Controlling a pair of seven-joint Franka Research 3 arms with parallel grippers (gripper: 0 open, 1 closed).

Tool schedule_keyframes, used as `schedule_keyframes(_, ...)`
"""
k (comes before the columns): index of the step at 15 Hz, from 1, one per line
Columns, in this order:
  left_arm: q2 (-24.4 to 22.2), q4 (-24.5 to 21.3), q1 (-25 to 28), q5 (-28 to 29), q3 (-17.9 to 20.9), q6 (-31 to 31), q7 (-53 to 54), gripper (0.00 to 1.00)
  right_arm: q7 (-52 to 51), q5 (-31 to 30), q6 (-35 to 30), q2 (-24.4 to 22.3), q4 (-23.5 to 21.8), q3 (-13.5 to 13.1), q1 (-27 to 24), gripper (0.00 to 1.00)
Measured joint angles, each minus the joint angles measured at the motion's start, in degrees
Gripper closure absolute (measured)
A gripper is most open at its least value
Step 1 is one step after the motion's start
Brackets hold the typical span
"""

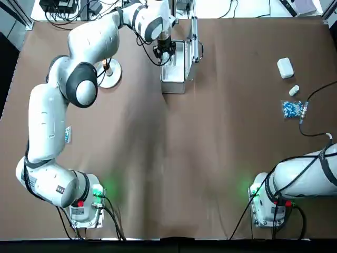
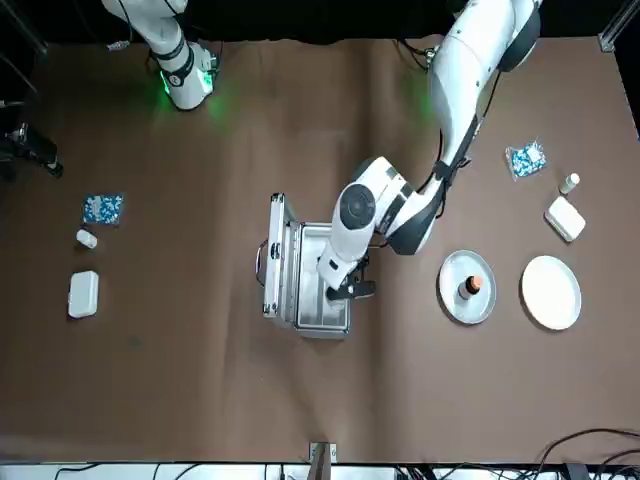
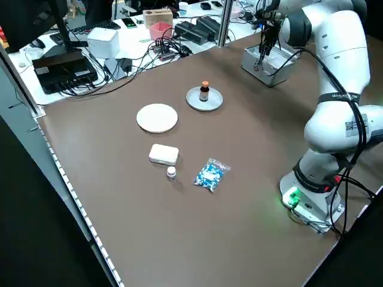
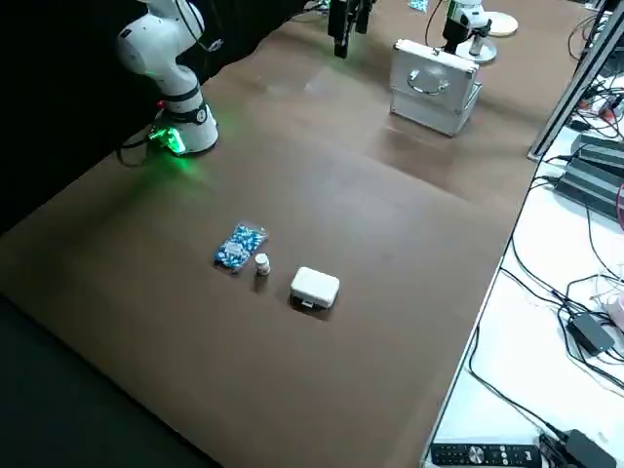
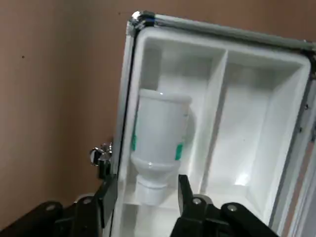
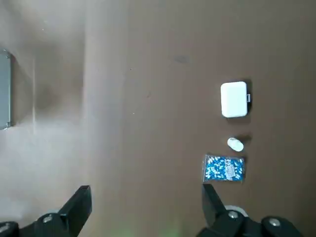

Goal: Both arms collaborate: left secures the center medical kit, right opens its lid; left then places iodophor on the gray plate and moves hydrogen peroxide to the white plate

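The medical kit [image 1: 173, 84] stands open at the far middle of the table, its lid [image 2: 275, 256] upright with the handle facing outward [image 4: 430, 80]. In the left wrist view the hydrogen peroxide [image 5: 159, 133] lies on its side in a compartment of the tray. My left gripper [image 5: 148, 191] reaches down into the case [image 2: 349, 289], open, with one finger on each side of the bottle's cap end. The iodophor [image 2: 469, 288] stands upright on the gray plate [image 2: 452, 299]. Beside it lies the white plate [image 2: 551, 292], bare. My right gripper [image 6: 145, 207] hangs open, high above the table, holding nothing.
A rounded white box [image 1: 285, 67], a small white bottle [image 1: 294, 90] and a blue pill bag [image 1: 292, 109] lie right of the kit. A like set lies beyond the plates: box [image 2: 566, 218], bottle [image 2: 570, 183], bag [image 2: 526, 158]. Cables run along the far edge.
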Motion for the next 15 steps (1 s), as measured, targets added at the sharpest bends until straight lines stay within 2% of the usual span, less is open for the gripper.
schedule_keyframes(15,0.8,0.01,-0.79,1.88,0.06,1.26,0.12,0.48,0.0,0.0,0.0,0.02,-0.07,-0.04,-0.02,0.01)
